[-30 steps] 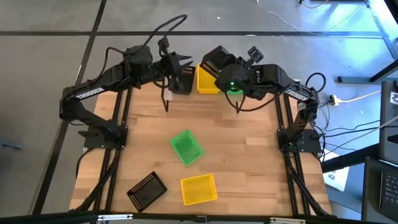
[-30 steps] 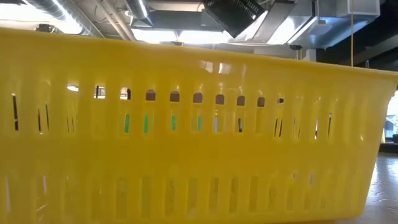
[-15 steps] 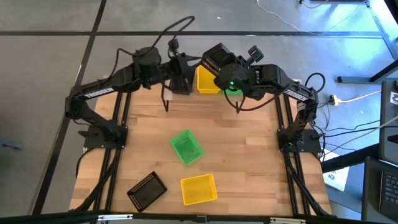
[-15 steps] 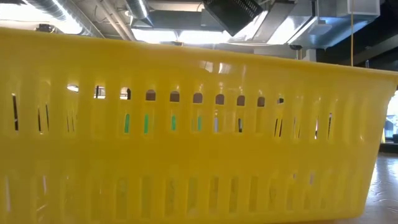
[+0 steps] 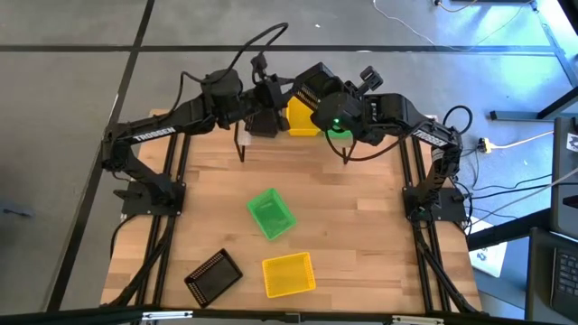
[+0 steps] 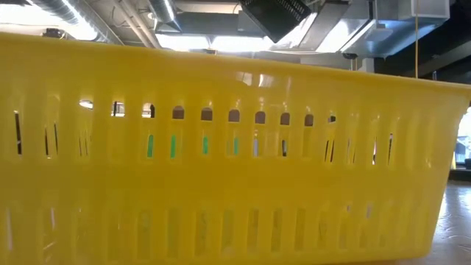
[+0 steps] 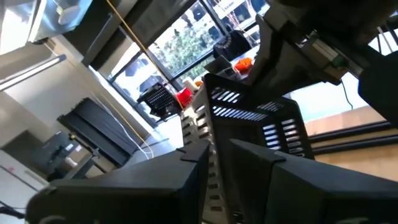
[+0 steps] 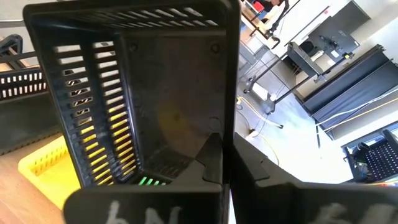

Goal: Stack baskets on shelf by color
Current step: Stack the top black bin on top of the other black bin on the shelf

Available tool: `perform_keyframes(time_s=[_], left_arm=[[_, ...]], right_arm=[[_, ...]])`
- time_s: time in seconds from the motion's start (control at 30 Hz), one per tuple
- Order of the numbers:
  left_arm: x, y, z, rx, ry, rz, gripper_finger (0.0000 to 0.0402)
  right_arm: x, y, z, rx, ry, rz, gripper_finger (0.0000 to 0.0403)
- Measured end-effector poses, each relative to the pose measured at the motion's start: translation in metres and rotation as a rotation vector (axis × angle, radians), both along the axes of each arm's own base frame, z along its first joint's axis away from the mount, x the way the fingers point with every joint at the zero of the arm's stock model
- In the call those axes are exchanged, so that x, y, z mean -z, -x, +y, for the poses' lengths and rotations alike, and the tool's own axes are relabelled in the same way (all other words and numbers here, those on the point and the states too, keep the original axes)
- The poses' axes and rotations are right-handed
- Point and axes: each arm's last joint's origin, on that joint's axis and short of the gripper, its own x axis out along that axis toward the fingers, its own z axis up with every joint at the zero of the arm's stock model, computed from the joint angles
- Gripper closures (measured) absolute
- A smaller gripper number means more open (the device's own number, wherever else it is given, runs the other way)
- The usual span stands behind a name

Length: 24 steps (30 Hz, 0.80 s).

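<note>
Three baskets sit loose on the near half of the bench (image 5: 361, 226): over on the left a loose black basket (image 5: 213, 274) lying at a slant, then a green basket (image 5: 271, 213) nearer the middle, also turned at an angle, and just right of it toward the front edge a loose yellow basket (image 5: 288, 273), which sits so close to the low camera that its slotted wall fills that whole view. All three are apart from one another, none stacked. Up at the far edge stands the shelf (image 5: 242, 144), and both arms are crowded over it. From the left, the left arm stretches across and its tool (image 5: 271, 97) hangs above the left end of the shelf, right over a shelf black basket (image 5: 262, 122) standing there; whether that tool is clenched or released I cannot tell. Just right of that, in the middle of the shelf, sits a shelf yellow basket (image 5: 301, 117), partly covered from above. Further right, the right tool (image 8: 222, 163) is clamped tight on one wall of a raised black basket (image 5: 312, 86), gripping it tilted in the air above the yellow one, its open side turned toward the wrist camera. Under the right arm a sliver of green (image 5: 341, 134) shows at the shelf's right end, too hidden to say more.
</note>
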Motion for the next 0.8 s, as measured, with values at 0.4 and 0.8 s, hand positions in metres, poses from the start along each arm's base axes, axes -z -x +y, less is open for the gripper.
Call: perform_keyframes(time_s=[0.4,0.8], left_arm=[[0.001,0.002,0.006,-0.015,0.012,0.006,0.0345],[0.001,0.003,0.012,0.029,0.066,-0.027,0.0345]], right_arm=[[0.000,0.000,0.000,0.000,0.000,0.000,0.0402],[0.000,0.000,0.000,0.000,0.000,-0.001,0.0402]])
